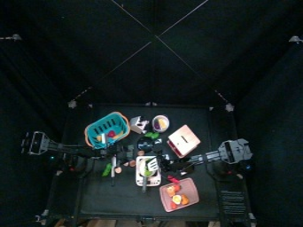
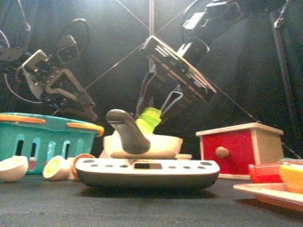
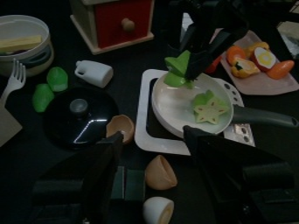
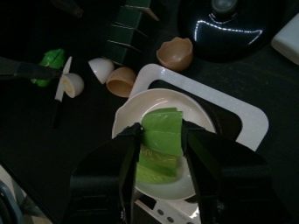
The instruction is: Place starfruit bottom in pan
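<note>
Top view: right gripper (image 1: 151, 147) over the white pan (image 1: 147, 168), table's front middle. Left wrist view: star-shaped starfruit slice (image 3: 211, 111) already lying inside; left gripper (image 3: 149, 175) spread, empty. Right wrist view: jaws clamping the green starfruit bottom (image 4: 163, 143) above the pan.

Off-task near the pincer: eggshell halves (image 3: 160, 171), black pot lid (image 3: 77, 114), red wooden box (image 2: 238, 144), teal basket (image 1: 105, 129) further left.

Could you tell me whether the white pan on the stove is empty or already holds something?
Not empty: a pale green star-shaped starfruit slice lies in the white pan. The right gripper holds a green starfruit piece above it.
</note>
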